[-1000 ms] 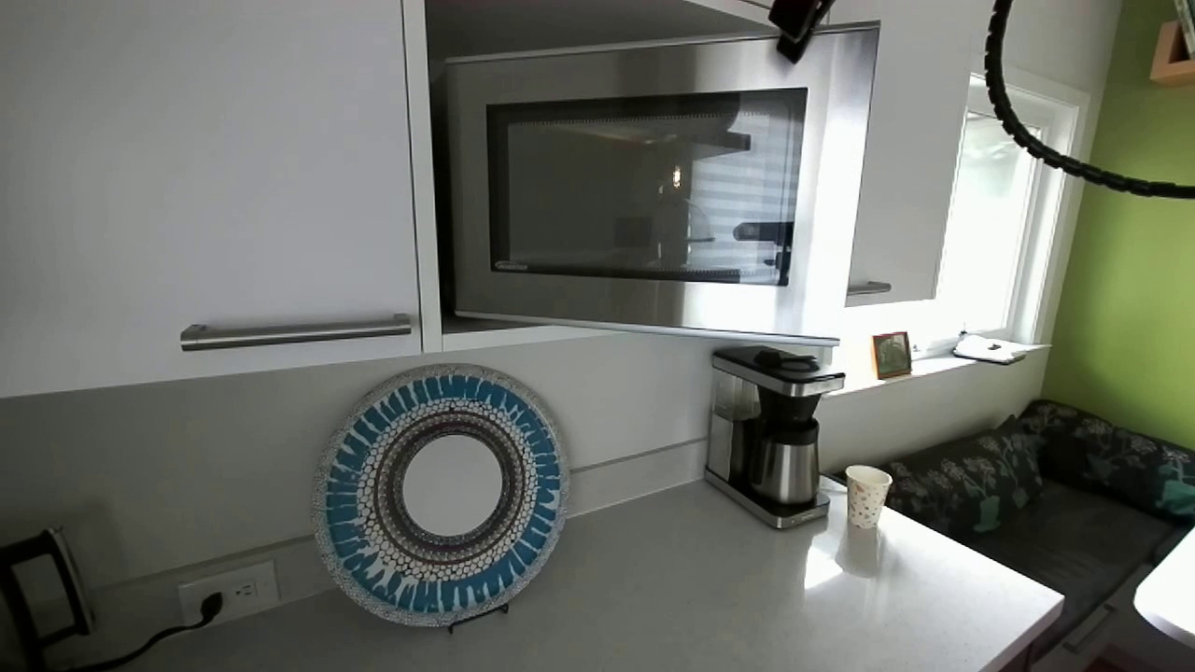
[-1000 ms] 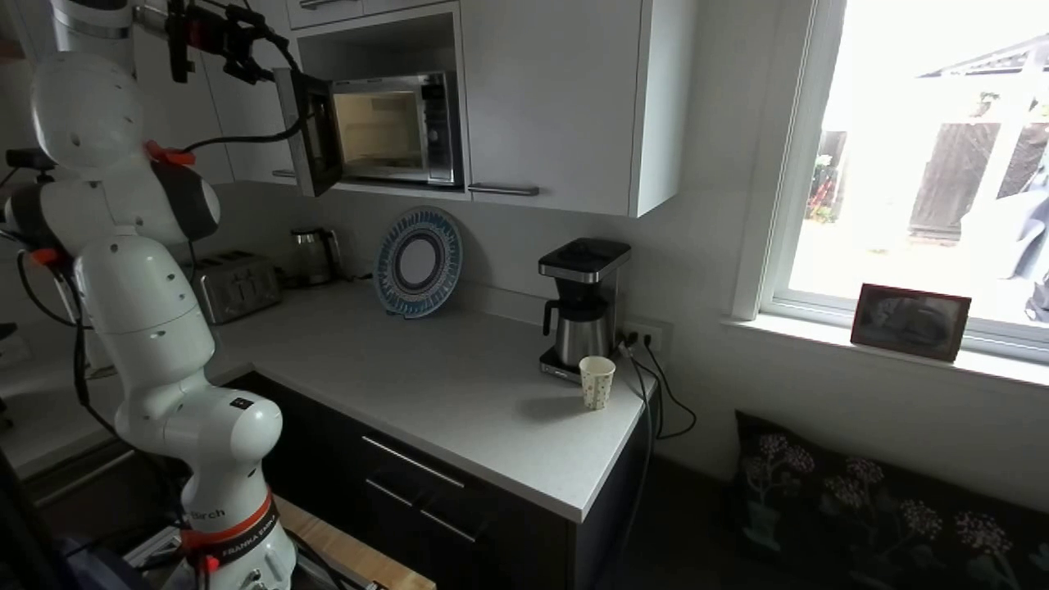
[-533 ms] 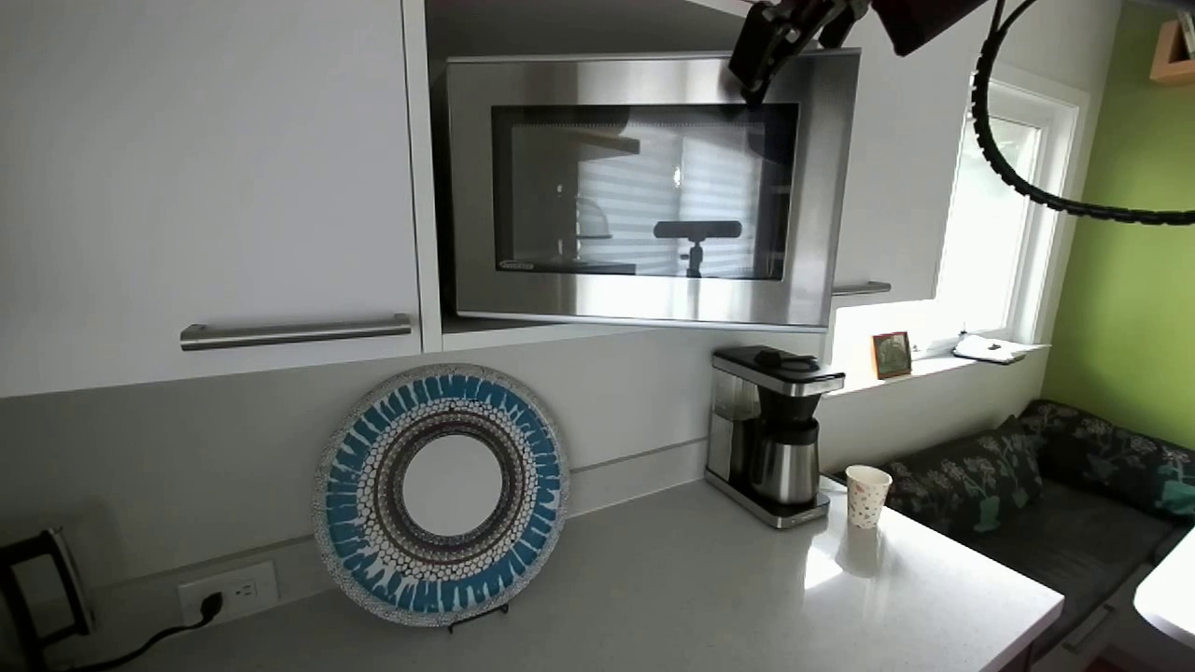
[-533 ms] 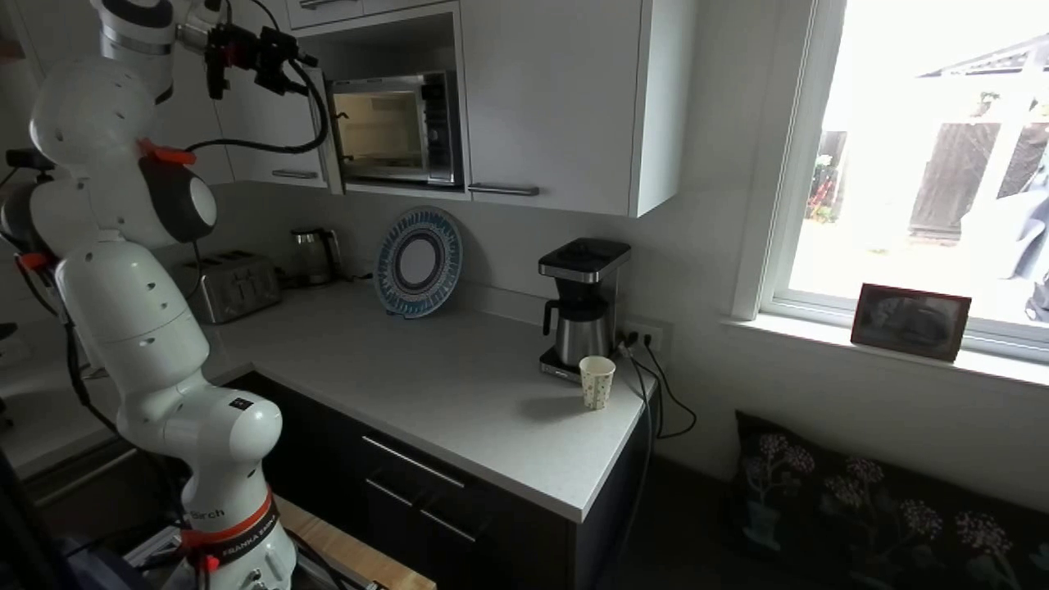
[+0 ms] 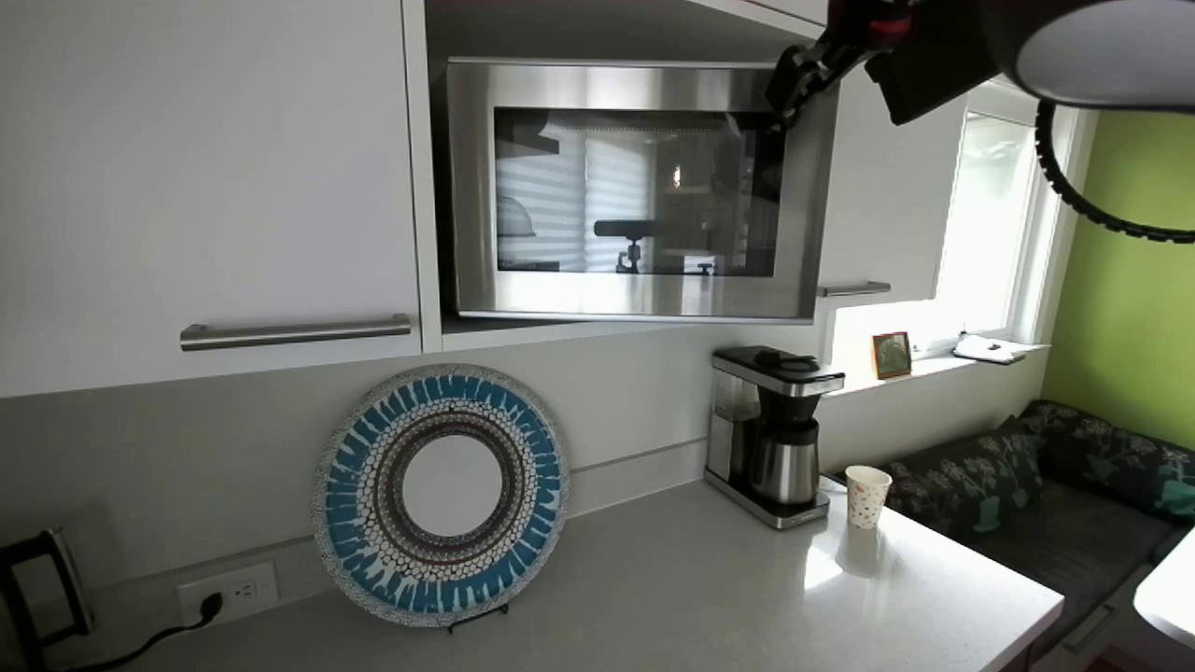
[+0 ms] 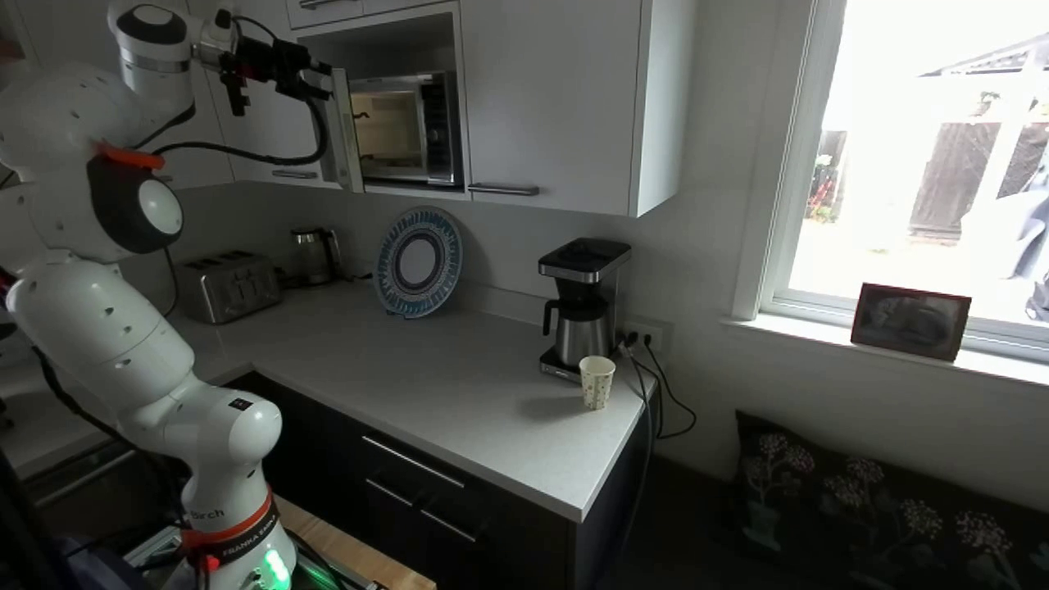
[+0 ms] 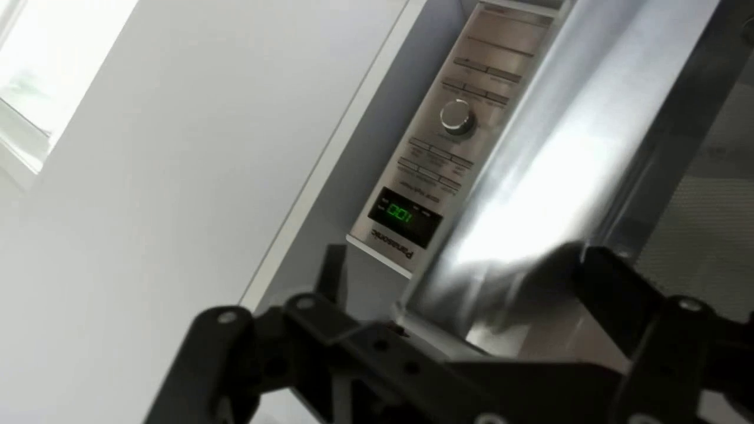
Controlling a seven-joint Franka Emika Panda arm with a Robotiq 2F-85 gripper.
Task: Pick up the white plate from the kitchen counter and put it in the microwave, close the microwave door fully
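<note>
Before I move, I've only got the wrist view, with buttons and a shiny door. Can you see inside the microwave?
Observer: Yes, a bit. In an exterior view, the yellowish inside of the microwave shows past the edge of the microwave door.
Operator: Ooh! And what's down below?
Observer: On the kitchen counter, a big round plate with a blue-and-white rim is propped up on its edge, in both exterior views.
Operator: Anything else there?
Observer: Yes, a spotted paper cup stands beside the coffee maker, not touching it.
</note>
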